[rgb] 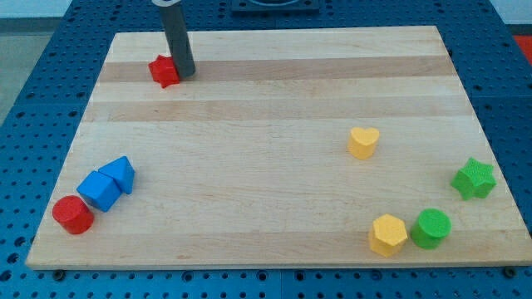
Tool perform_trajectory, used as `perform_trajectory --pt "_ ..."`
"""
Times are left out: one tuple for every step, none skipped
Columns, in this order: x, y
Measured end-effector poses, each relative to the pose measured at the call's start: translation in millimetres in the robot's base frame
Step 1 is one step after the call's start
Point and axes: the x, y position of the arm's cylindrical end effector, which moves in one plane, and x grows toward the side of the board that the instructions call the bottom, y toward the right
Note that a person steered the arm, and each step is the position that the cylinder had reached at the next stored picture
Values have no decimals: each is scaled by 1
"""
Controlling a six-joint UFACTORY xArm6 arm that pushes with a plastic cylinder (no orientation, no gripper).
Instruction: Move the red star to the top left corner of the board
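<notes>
The red star (164, 71) lies on the wooden board (274, 100) near the view's top left, a little in from the corner. My tip (184, 73) stands right against the star's right side, touching it. The dark rod rises from there out of the view's top.
A red cylinder (72, 215), a blue cube (99, 191) and a blue triangular block (120, 173) cluster at the bottom left. A yellow heart (363, 142) sits right of centre. A green star (474, 178), a green cylinder (431, 228) and a yellow hexagon (387, 234) lie at the bottom right.
</notes>
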Motion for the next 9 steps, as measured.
perform_trajectory --pt "0 -18" --pt "0 12" --pt "19 42" --pt "58 31" --pt "61 -1" --pt "61 -23" --pt "44 -36" --pt "12 -43" --pt "13 -40"
